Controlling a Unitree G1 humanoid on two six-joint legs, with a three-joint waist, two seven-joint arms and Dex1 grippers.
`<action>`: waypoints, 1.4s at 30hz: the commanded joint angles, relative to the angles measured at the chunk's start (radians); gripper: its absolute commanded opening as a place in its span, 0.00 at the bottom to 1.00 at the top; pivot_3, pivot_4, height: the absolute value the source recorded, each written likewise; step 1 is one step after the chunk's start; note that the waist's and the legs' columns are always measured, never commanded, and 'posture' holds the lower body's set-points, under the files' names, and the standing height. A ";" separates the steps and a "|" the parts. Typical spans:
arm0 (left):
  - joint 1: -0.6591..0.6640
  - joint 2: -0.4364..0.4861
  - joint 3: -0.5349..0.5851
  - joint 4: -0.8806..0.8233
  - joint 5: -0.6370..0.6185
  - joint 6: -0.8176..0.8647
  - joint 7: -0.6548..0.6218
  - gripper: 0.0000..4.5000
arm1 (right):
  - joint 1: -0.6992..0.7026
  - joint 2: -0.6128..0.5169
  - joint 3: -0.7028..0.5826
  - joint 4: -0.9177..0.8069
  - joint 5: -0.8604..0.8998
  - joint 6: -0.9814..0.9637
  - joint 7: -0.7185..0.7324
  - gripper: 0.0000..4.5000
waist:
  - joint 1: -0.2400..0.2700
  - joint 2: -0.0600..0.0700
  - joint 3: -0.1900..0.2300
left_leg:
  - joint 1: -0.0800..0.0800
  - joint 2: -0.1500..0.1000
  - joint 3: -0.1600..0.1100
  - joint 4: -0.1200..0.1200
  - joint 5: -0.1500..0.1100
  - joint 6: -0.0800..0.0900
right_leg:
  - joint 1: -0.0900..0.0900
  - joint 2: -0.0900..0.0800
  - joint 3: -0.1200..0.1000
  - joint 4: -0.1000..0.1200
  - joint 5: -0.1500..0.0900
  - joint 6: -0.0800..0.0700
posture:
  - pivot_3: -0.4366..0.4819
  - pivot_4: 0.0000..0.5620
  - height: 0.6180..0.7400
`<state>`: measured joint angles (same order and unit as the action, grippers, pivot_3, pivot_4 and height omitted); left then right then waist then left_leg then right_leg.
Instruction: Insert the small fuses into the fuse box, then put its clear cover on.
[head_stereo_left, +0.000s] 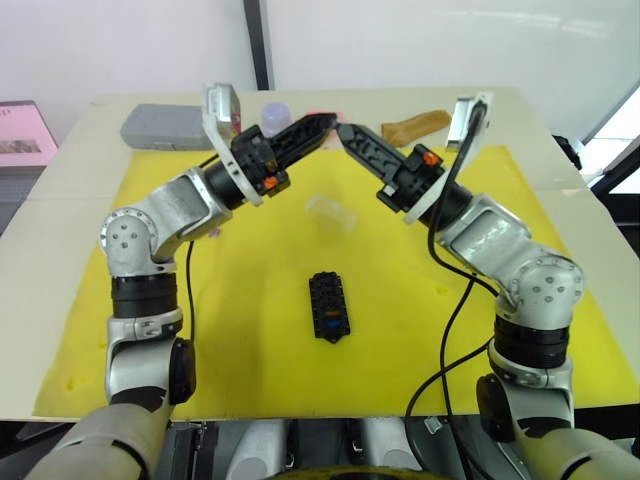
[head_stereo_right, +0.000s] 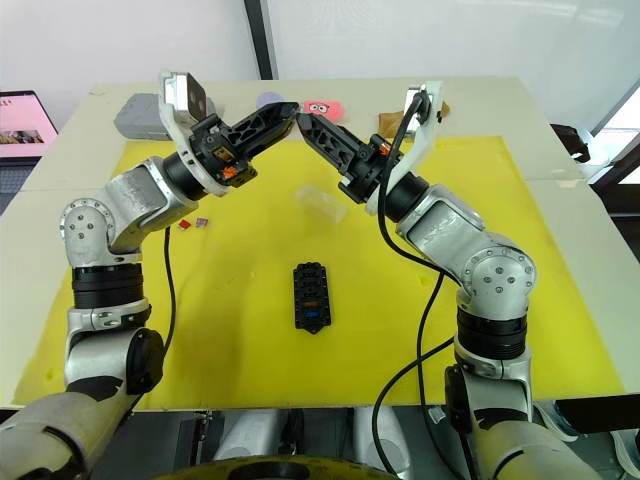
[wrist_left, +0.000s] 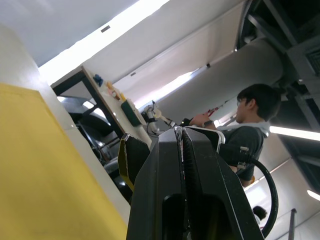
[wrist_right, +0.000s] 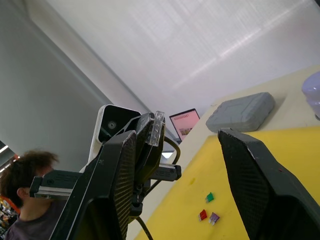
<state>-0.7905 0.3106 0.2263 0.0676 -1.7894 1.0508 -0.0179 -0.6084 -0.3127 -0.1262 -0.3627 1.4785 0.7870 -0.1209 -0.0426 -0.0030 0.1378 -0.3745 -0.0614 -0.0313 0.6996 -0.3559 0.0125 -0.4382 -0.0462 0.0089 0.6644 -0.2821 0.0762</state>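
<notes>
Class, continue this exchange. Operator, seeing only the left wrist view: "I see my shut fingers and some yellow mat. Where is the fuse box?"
Observer: The fuse box lies flat in the middle of the yellow mat, nearer the robot than both raised grippers.
Operator: And the clear cover?
Observer: The clear cover lies on the mat beyond the box, apart from it.
Operator: Is the right gripper open?
Observer: Yes, the right gripper is open, its tip close to the left gripper.

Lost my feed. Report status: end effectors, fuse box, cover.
Left end effector shut, right end effector open, both raised, tips nearly meeting. Fuse box mid-mat, clear cover lying apart behind it. Loose fuses on mat; nothing blocking.
</notes>
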 joint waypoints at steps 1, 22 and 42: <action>-0.005 -0.003 0.006 -0.037 -0.029 -0.020 0.001 0.00 | -0.021 0.006 -0.006 -0.050 0.028 -0.014 0.009 0.61 | 0.000 0.000 0.000 | 0.000 0.000 0.000 0.000 0.000 0.000 | 0.000 0.000 0.000 0.000 0.000 0.000 | 0.48 0.27 1.00; 0.034 0.088 0.006 -0.050 -0.064 0.036 -0.053 0.44 | -0.026 -0.009 -0.032 -0.065 0.122 -0.035 -0.011 0.00 | -0.004 0.000 0.000 | 0.000 0.000 0.000 0.000 0.000 0.000 | 0.000 0.000 0.000 0.000 0.000 0.000 | 0.48 0.27 1.00; 0.400 0.621 -0.389 -0.420 1.135 -0.541 -1.047 0.99 | -0.162 -0.690 0.310 -0.116 -0.460 0.122 0.941 0.00 | 0.030 0.005 0.004 | -0.001 0.002 0.001 -0.002 -0.001 0.002 | 0.003 0.000 0.000 -0.008 0.000 0.000 | 0.48 0.27 1.00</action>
<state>-0.3850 0.9283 -0.1591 -0.3214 -0.7248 0.5855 -1.0358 -0.7392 -0.9838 0.1569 -0.4484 1.1138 0.9609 0.7358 -0.0127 0.0020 0.1416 -0.3760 -0.0598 -0.0303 0.6980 -0.3573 0.0149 -0.4355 -0.0465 0.0093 0.6562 -0.2822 0.0759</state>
